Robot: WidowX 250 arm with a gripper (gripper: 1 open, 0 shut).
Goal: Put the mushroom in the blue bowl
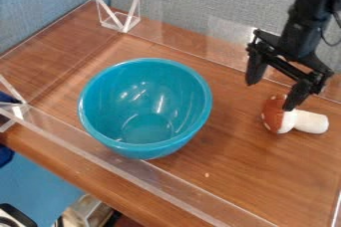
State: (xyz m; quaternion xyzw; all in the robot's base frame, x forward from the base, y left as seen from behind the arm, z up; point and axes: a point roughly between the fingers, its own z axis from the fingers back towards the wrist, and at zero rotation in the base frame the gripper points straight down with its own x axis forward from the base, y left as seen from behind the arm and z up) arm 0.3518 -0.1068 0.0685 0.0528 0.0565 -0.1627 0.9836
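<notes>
The mushroom (282,118) lies on its side on the wooden table at the right, its reddish-brown cap pointing left and its cream stem pointing right. My gripper (276,84) hangs open just above the cap, one finger (253,72) to the left and the other (297,97) partly in front of the cap, with nothing between them. The blue bowl (144,106) stands empty at the centre left, well apart from the gripper.
Clear acrylic walls (173,186) fence the table along the front and back edges. A clear triangular stand (119,15) sits at the back left corner. Bare wood (240,161) lies between bowl and mushroom.
</notes>
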